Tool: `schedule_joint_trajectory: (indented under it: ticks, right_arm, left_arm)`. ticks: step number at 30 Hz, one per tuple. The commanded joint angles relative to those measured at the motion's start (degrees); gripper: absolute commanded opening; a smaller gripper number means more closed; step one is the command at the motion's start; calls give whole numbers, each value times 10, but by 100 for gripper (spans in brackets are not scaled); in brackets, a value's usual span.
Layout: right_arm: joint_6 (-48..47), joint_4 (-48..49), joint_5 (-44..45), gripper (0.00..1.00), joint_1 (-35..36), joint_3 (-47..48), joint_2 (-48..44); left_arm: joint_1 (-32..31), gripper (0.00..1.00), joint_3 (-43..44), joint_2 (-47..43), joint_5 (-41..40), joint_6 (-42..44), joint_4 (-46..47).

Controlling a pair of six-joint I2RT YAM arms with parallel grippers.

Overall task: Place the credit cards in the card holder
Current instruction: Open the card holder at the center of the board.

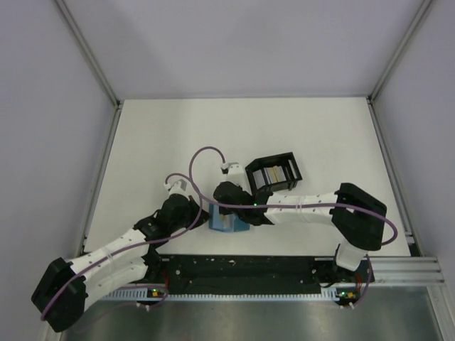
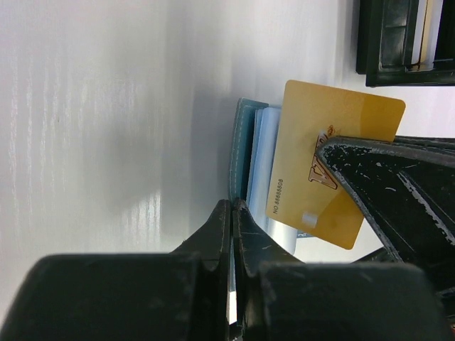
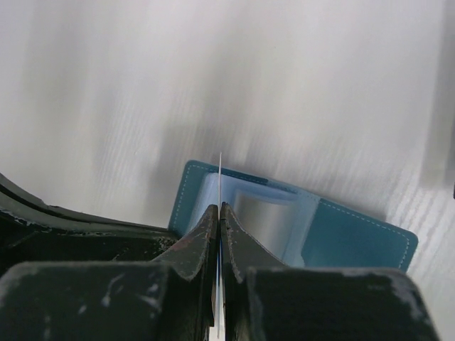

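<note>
The only writing that can be read is on the gold card: a line of small dark print along one long side, starting "NO." and followed by a run of digits (mostly eights, though the exact count is too fine to tell). Beside it is a raised ornamental emblem, half covered by a dark finger. The right tool is clenched on this card. Its own camera sees the card edge-on, as a thin pale line standing upright between the pressed fingertips. The card is directly above the wallet, which lies open on the white tabletop. The wallet's teal lining with pale stitching faces up, as does a clear plastic pocket whose contents cannot be made out. The left tool is clenched too, and its tips meet the wallet's near edge. Whether they pinch the cover or only rest against it cannot be told. Just past the wallet, on the far side from the arm bases, sits a black tray. It is open-topped with dividers and holds a few more cards standing on edge, silver-grey and yellowish. Nothing printed on them can be read from any view.
</note>
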Motion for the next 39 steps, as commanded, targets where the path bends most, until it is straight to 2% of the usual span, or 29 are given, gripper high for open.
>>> schedule_joint_trajectory:
  ticks: [1, 8, 14, 17, 21, 24, 31, 39]
  right_arm:
    - [-14, -65, 66, 0, 12, 34, -9]
    - [-19, -93, 103, 0, 13, -4, -59]
    - [3, -101, 86, 0, 8, -37, -83]
    - [10, -38, 6, 0, -10, -82, -92]
    - [42, 103, -123, 0, -60, -159, -103]
    - [63, 187, -181, 0, -93, -210, -109]
    - [90, 306, -249, 0, -117, -264, -108]
    - [122, 349, -287, 0, -124, -269, -73]
  left_arm:
    - [-3, 0, -1, -8, -1, -5, 8]
    - [-3, 0, 1, -8, -7, -3, 2]
    - [-3, 0, -4, -8, -19, -2, -9]
    - [-3, 0, -20, -5, -23, -8, 2]
    - [-4, 0, -41, 2, -22, -20, 29]
    - [-4, 0, -50, 11, -25, -26, 41]
    - [-4, 0, -64, 25, -40, -35, 47]
    - [-4, 0, -66, 28, -42, -35, 44]
